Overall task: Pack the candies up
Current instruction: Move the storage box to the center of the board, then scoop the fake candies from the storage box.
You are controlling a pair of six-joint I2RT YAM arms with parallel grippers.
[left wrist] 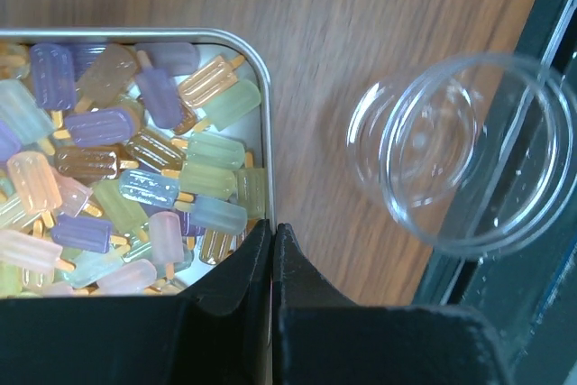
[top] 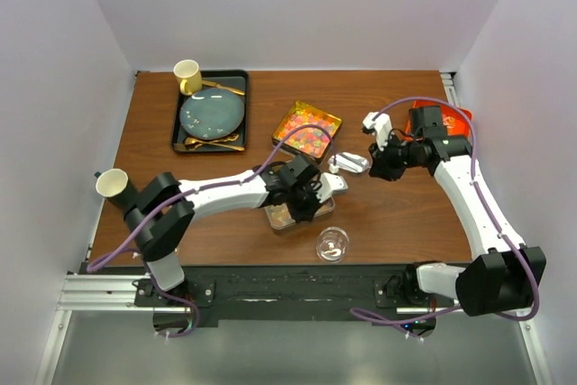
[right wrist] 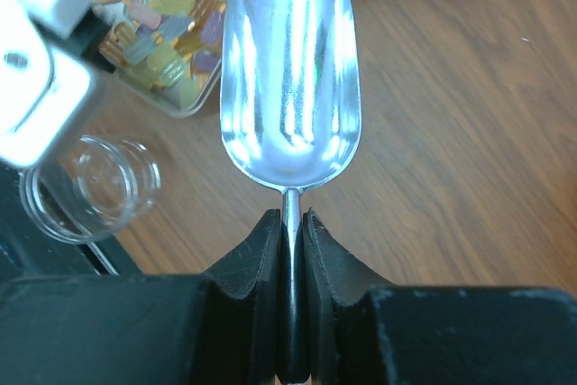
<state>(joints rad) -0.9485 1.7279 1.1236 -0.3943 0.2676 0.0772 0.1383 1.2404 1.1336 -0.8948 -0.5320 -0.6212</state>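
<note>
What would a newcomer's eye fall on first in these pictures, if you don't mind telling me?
Probably the shiny, empty metal scoop, held by its handle in the right gripper over the table. Next, the pastel popsicle-shaped candies filling a silver tin, whose rim the left gripper pinches, beside an empty clear cup near the table's front edge.

Two grippers were in view, the left gripper (left wrist: 273,227) and the right gripper (right wrist: 290,218). There was one metal scoop (right wrist: 290,78), one clear cup (top: 333,243), one black tray (top: 230,73), one blue plate (top: 213,114) and one orange container (top: 455,119), partly hidden. Opaque cups numbered two, a yellow cup (top: 187,74) and a cream cup (top: 112,183). Two tins, a silver tin (left wrist: 135,33) and a gold tin (top: 319,112), held candies (left wrist: 117,123) too numerous to count.
</note>
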